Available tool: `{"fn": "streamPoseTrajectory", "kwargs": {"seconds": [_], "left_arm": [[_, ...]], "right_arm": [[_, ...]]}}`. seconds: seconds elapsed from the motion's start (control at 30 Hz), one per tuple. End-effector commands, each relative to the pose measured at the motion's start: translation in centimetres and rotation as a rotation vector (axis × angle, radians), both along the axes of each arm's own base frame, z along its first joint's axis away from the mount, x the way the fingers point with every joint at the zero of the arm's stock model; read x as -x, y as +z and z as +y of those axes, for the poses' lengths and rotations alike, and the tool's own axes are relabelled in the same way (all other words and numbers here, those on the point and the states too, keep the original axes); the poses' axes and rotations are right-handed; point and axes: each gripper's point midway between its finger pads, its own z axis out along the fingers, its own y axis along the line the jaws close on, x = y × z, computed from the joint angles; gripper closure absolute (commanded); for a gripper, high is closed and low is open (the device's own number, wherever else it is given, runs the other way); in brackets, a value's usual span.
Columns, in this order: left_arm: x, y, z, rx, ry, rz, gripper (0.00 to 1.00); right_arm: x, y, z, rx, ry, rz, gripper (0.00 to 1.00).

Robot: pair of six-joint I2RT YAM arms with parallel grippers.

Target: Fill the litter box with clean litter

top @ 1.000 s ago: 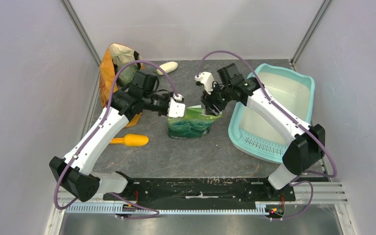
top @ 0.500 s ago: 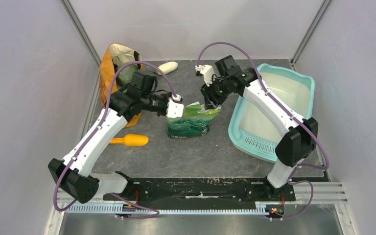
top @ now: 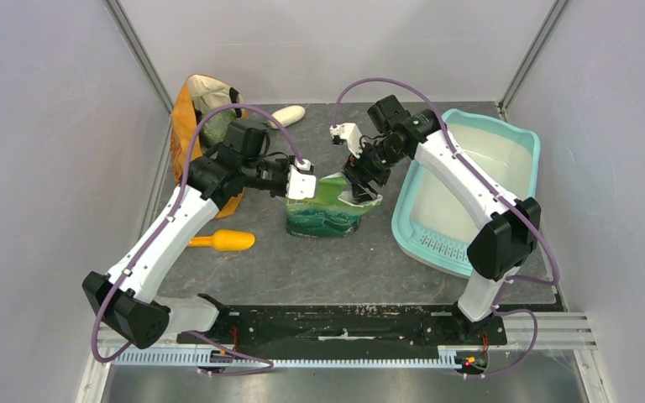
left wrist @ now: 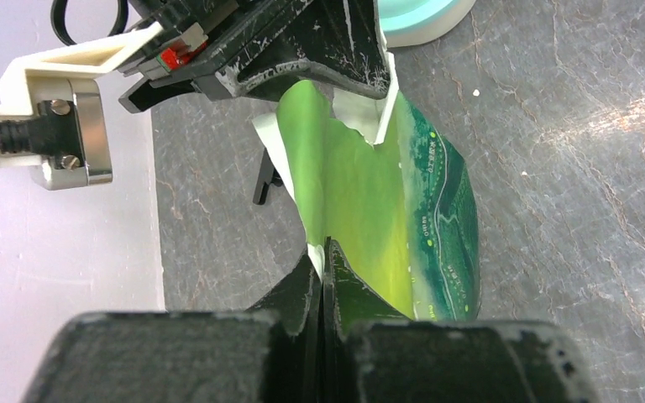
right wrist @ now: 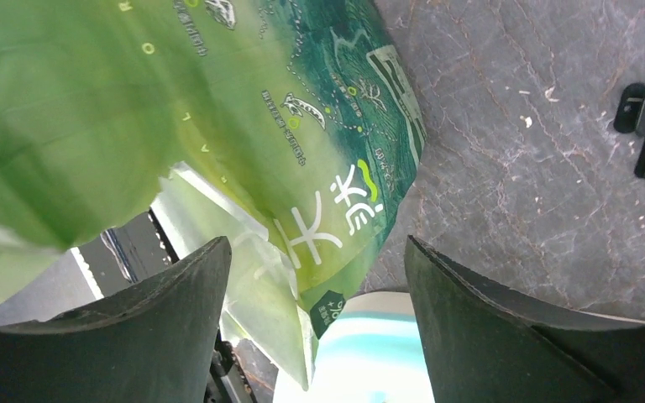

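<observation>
1. The litter box (top: 495, 159) lies along the right edge of the counter (top: 319, 269). It runs from the far right corner toward the near edge, set a little askew. Its slotted grille end faces the near edge, and its inner floor shows whitish.
2. The green bag (top: 327, 214) stands upright near the middle of the counter, just beside the litter box's left rim. Its mouth faces up, with a ragged pale lining showing at the top.
3. My left pincer (left wrist: 323, 256) is clenched on the bag's top edge, on the side toward the counter's left edge. The fingers meet with the film pinched flat between them.
4. My right pincer (right wrist: 315, 252) is at the opposite side of the mouth, the side nearest the litter box. Its fingers are spread wide, with the bag's printed flap lying between them. I cannot tell whether either finger touches it.
5. An orange scoop (top: 227, 241) lies flat toward the near left of the counter, well apart from the green bag and close beside my left arm.
6. An orange-tan cloth bag (top: 186, 109) sits in the far left corner.
7. A pale oblong thing (top: 289, 115) lies by the far edge, just to the right of the cloth bag.
</observation>
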Motion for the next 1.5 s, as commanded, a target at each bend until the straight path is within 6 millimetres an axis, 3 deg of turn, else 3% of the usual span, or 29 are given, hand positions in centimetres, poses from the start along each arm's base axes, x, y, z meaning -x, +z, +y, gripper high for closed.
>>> {"fn": "streamPoseTrajectory", "kwargs": {"seconds": [0.0,0.27,0.37,0.43,0.5,0.57,0.67,0.73,0.8,1.0,1.1,1.17,1.3,1.33,1.4,1.47], "left_arm": [[-0.5,2.4,-0.6,0.066,0.002,-0.056,0.98],[-0.3,2.7,-0.6,0.07,-0.007,-0.066,0.98],[-0.4,2.9,-0.6,0.081,0.006,-0.065,0.98],[-0.4,3.1,-0.6,0.086,0.01,-0.068,0.98],[-0.2,3.1,-0.6,0.09,0.006,-0.071,0.98],[0.1,3.2,-0.6,0.096,-0.009,-0.074,0.98],[0.6,2.9,-0.8,0.089,-0.04,-0.064,0.98],[0.6,2.8,-1.0,0.089,-0.049,-0.051,0.98],[0.5,2.6,-1.2,0.094,-0.048,-0.03,0.98],[0.2,1.1,-1.8,0.095,-0.04,0.046,0.98],[1.1,0.3,-1.9,0.097,-0.055,0.086,0.98],[1.5,0.0,-1.9,0.095,-0.061,0.094,0.98],[2.3,-0.4,-2.3,0.104,-0.078,0.139,0.98],[2.5,-0.6,-2.4,0.102,-0.08,0.143,0.98],[1.9,-0.5,-2.5,0.105,-0.048,0.151,0.98],[1.7,-0.4,-2.2,0.098,-0.037,0.128,0.98]], "right_arm": [[0.5,0.7,0.3,0.004,0.071,0.004,0.22],[-2.3,-2.0,-0.8,0.127,-0.081,-0.007,0.36],[-2.6,-2.1,-1.5,0.148,-0.156,-0.011,0.45],[-2.6,-1.7,-1.5,0.131,-0.194,-0.006,0.57],[-2.6,0.0,-0.8,0.078,-0.224,-0.002,0.71],[-2.8,2.6,0.3,0.0,-0.24,-0.008,1.0],[-3.1,6.1,1.6,-0.106,-0.264,-0.031,1.0],[-2.5,7.0,2.3,-0.151,-0.268,0.008,1.0],[-2.2,6.4,2.7,-0.155,-0.281,0.058,1.0],[-2.3,1.6,2.6,-0.078,-0.333,0.163,1.0],[-2.7,0.9,2.6,-0.059,-0.361,0.177,1.0],[-2.8,1.3,2.2,-0.043,-0.372,0.165,0.92],[-2.6,2.4,1.5,-0.038,-0.397,0.145,0.89],[-2.5,2.5,1.4,-0.036,-0.402,0.148,0.81],[-2.4,2.5,0.6,0.0,-0.416,0.139,0.55],[-2.3,1.9,-0.7,0.066,-0.437,0.128,0.52]]}}
